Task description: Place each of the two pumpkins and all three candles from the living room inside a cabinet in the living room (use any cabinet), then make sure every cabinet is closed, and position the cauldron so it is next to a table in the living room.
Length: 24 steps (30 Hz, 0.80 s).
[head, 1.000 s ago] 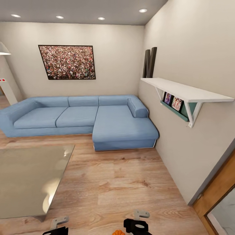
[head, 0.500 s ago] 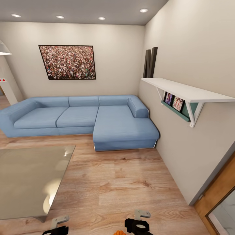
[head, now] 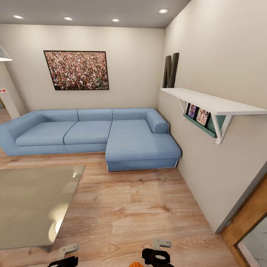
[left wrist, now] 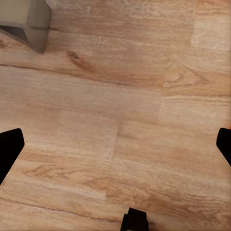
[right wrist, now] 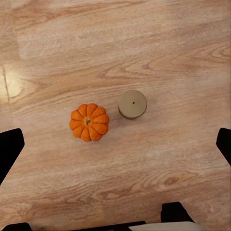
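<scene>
Right gripper (right wrist: 115,144) spread wide, holding nothing — the pumpkin (right wrist: 89,121) and a candle (right wrist: 132,104) sit just apart on the wood floor (right wrist: 159,48) at frame centre. Left gripper (left wrist: 115,144) wide, empty. Head view: grey worktop (head: 33,204) lower left, blue sofa (head: 92,133) beyond.

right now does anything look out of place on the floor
Yes. A pumpkin and a candle sit on the bare wood floor, close together but apart, both upright, below the open right hand. Odd spot for decorations; nothing looks spilled or broken.
</scene>
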### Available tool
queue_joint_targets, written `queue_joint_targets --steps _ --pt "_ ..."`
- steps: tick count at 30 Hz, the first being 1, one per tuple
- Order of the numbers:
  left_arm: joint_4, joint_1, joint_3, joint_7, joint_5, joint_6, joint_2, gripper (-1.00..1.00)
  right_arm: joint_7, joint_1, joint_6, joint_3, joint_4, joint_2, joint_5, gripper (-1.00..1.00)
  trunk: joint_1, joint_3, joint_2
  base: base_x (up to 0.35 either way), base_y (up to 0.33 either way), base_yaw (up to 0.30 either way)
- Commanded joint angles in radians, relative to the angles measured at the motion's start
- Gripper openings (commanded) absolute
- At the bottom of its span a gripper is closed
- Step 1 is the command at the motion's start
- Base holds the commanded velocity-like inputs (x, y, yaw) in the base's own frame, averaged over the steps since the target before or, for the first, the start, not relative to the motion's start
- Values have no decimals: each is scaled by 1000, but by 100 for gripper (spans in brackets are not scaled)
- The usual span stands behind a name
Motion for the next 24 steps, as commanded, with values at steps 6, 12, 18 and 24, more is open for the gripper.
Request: queue_joint_targets --steps 6,12,18,24 --pt "0 0 0 -1 0 0 0 100 0 0 0 0 0 -2 -1 100 23 -19 -42 0 0 0" --pt "0 0 1 2 3 0 1 100 -1 0 -1 -1 -3 0 -3 100 46 -38 -84 0 0 0" --pt "-1 0 4 0 7 1 1 100 -1 0 -1 -1 -2 1 -3 100 69 -57 -126 0 0 0" --pt "-5 -1 12 -7 11 22 3 100 -1 0 -1 -2 -2 2 -4 100 92 -75 -168 0 0 0"
